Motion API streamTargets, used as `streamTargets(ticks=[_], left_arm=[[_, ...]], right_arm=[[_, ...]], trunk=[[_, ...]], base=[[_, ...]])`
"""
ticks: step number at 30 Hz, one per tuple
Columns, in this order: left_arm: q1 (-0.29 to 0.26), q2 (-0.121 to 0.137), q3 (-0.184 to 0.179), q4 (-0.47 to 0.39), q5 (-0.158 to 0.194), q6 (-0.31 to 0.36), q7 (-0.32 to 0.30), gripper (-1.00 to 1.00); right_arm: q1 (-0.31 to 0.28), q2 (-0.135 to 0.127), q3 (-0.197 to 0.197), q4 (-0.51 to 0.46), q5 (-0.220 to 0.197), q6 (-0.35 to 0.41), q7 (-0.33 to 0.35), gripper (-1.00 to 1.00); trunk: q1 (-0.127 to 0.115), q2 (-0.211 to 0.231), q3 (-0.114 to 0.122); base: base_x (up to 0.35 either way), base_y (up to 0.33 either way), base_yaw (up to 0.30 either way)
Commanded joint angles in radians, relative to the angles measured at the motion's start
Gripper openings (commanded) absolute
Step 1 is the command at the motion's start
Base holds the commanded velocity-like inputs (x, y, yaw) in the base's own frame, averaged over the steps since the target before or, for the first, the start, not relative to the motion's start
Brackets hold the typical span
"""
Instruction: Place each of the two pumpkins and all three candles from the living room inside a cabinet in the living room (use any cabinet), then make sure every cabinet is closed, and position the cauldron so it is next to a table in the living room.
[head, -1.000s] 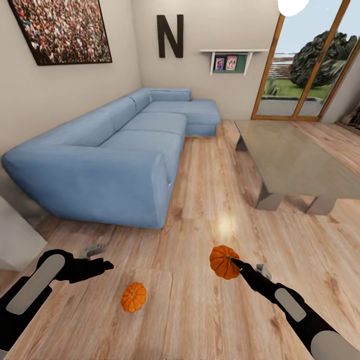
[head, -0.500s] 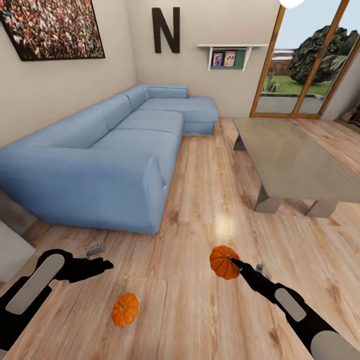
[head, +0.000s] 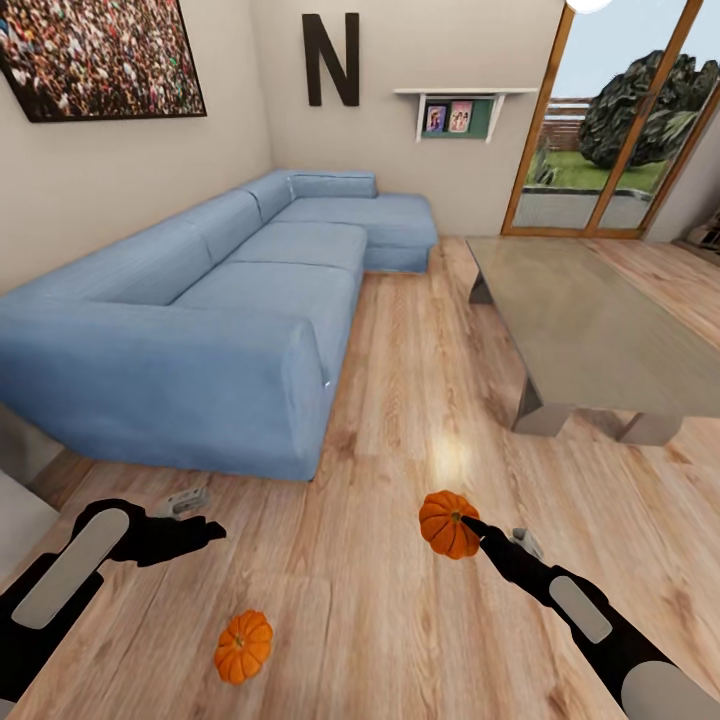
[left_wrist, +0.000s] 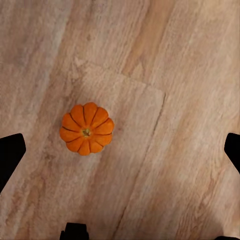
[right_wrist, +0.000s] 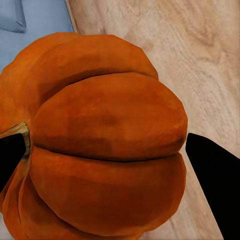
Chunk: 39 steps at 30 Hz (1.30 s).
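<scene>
My right gripper is clamped on one pumpkin, stem sideways; it crowds my right wrist view, between both fingers. My left gripper hangs unclenched and empty, its fingertips cut off at the left wrist view's edges. The second pumpkin sits on the wood floor at its five o'clock. The sofa is at eleven, the glass table at one.
</scene>
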Motion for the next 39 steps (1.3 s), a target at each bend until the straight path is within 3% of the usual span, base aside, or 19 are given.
streamTargets(ticks=[1,17,34,39], left_arm=[[-0.001,0.001,-0.002,-0.001,0.01,0.0,0.01,1.0],[-0.001,0.001,0.0,0.001,0.01,-0.002,0.019,1.0],[-0.001,0.001,-0.002,0.002,0.01,-0.002,0.022,1.0],[-0.001,0.0,-0.005,0.041,0.01,-0.002,0.022,1.0]], right_arm=[[-0.001,-0.001,0.004,0.0,-0.009,0.001,0.001,-1.0],[-0.001,-0.003,0.003,-0.002,-0.011,0.001,0.004,-1.0],[-0.001,-0.003,0.005,-0.007,-0.01,0.001,0.005,-1.0],[-0.001,-0.007,0.017,-0.042,-0.004,0.046,0.003,-1.0]], trunk=[[0.0,0.0,-0.001],[0.0,0.0,-0.001],[0.065,-0.119,-0.054],[0.084,-0.154,-0.07]], base=[[0.042,0.025,0.0],[0.005,0.003,0.0],[0.0,0.0,0.0],[0.0,0.0,0.0]])
